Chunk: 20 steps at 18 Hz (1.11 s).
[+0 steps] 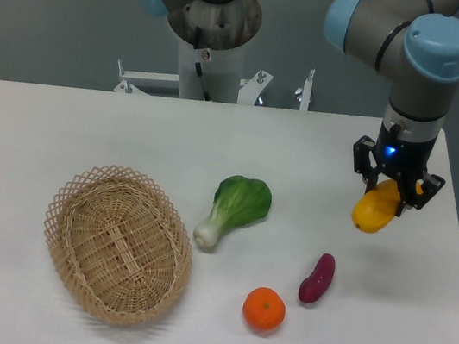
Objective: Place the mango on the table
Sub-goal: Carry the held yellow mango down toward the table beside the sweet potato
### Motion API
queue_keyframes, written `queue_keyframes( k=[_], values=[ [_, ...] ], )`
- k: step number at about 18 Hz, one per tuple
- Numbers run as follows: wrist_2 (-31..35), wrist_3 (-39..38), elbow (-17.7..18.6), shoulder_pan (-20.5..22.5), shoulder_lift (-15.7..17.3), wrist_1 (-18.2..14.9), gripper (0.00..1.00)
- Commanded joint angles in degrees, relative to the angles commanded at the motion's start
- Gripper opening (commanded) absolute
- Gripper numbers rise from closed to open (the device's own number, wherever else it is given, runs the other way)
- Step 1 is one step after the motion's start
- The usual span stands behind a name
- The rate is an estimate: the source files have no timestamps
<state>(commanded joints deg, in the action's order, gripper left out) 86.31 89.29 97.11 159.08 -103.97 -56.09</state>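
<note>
The yellow-orange mango hangs at the right side of the white table, held by one end in my gripper. The gripper's black fingers are shut on the mango's upper part. The mango tilts down to the left, and its lower end hangs well clear of the tabletop. The upper end of the mango is partly hidden by the fingers.
A purple sweet potato lies in front of the mango, with a round orange citrus to its left. A green bok choy lies mid-table. A woven wicker basket stands at the front left. The table's right edge is close to the gripper.
</note>
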Motion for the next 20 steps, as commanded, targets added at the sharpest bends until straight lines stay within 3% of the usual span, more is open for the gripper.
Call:
queue_keyframes(
  k=[4, 6, 12, 20],
  values=[
    [0.1, 0.7, 5.8, -0.2, -0.4, 8.5, 0.50],
    [0.1, 2.9, 8.4, -0.1, -0.7, 10.7, 0.50],
    [0.1, 9.0, 11.2, 0.7, -2.9, 10.9, 0.50],
    [0.1, 8.0, 12.5, 0.2, -5.7, 11.0, 0.50]
  ],
)
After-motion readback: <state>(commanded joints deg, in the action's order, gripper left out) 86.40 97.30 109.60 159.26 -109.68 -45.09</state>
